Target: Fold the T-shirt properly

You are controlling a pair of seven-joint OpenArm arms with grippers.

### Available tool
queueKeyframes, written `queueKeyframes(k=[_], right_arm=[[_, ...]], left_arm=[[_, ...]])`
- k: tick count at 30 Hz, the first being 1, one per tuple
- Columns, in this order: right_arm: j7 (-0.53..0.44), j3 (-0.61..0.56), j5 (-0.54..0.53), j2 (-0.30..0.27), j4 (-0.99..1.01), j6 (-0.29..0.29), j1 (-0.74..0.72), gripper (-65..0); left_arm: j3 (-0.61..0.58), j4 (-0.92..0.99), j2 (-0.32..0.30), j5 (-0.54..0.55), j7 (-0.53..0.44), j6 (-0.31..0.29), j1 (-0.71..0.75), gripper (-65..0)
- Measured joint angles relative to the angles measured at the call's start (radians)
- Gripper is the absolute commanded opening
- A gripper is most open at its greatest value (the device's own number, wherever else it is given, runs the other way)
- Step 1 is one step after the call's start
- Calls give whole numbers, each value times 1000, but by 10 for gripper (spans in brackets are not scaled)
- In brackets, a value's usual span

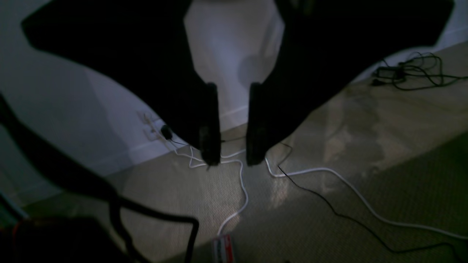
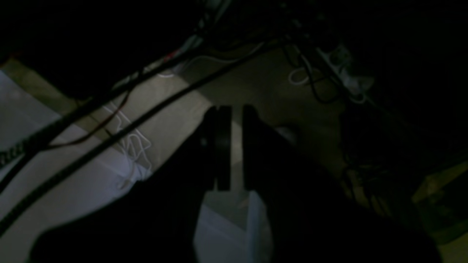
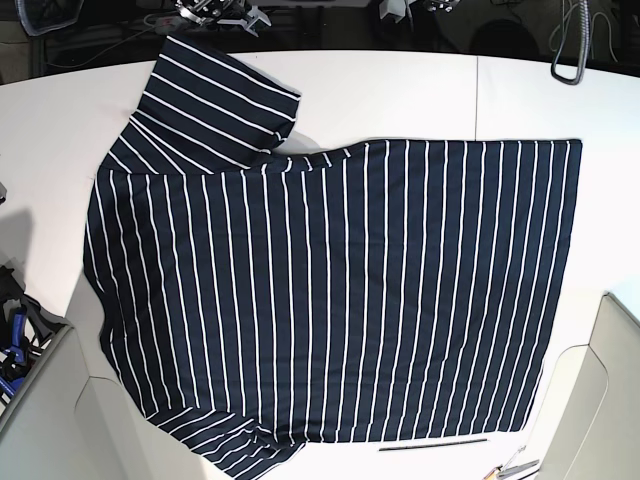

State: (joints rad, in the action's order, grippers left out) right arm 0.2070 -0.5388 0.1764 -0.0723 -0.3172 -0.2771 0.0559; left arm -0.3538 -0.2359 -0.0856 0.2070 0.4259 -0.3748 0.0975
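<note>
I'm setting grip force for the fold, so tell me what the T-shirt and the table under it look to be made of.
T-shirt: soft, thin knit fabric by the look, matte dark navy with thin white stripes; it lies limp, with small wrinkles at the sleeve seam.
Table: hard, smooth white surface, likely laminate or painted board; a straight seam runs across it. The exact material cannot be told.

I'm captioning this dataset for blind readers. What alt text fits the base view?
A dark navy T-shirt with thin white stripes lies spread flat across a white table, not yet folded, one sleeve pointing to the upper left. No gripper shows in this view.
</note>
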Motion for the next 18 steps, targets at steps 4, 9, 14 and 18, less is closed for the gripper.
queueKeyframes(k=[4,9,14,18], right_arm=[[2,0,0,-14,-27,-18,25,-605],[9,0,1,-74,-127,-70,86,-605],[14,1,-105,-165,-292,-127,193,-605],[14,2,-176,-240,-451,-171,294,-605]], left_arm=[[0,-66,-18,2,4,-2,31,-493],[0,-216,-92,2,16,-5,119,-493],[0,-401,-173,15,24,-37,244,-493],[32,-533,-210,46,20,-42,333,-493]])
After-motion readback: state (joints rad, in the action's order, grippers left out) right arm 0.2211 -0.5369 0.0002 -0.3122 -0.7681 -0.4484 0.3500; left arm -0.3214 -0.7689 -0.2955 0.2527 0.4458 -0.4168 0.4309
